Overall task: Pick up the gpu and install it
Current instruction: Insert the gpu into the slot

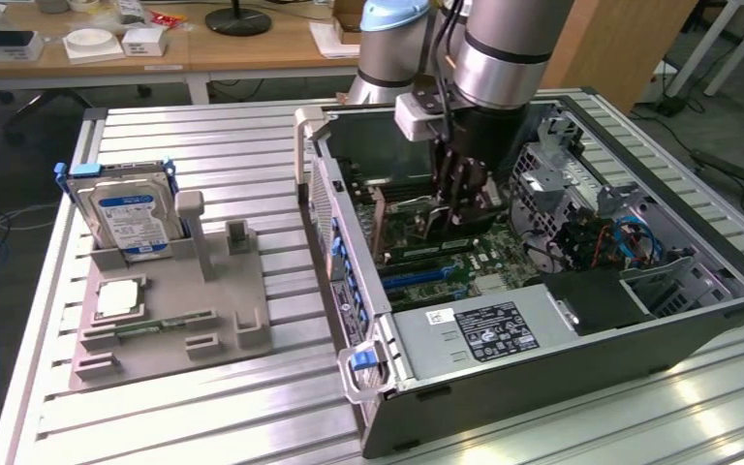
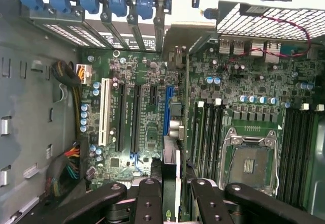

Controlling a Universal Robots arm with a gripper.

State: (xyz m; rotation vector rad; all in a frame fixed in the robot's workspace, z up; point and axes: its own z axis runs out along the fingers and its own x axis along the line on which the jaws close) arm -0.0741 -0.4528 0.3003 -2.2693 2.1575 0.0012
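On the table (image 1: 217, 136), the open computer case (image 1: 682, 329) lies on its side by the exterior view's right edge, motherboard (image 2: 147, 127) facing up. The gripper (image 1: 456, 215) reaches inside, pinched narrow on the gpu (image 2: 171, 176). It holds the card edge-down just over the blue slot (image 2: 166, 107), presumably to seat it, and memory slots (image 2: 205, 132) crowd alongside.

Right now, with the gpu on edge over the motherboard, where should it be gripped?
Probably by its upper long edge, from straight above, pinching the two flat faces. The gpu is thin and stands on edge; the gripper holds it so.
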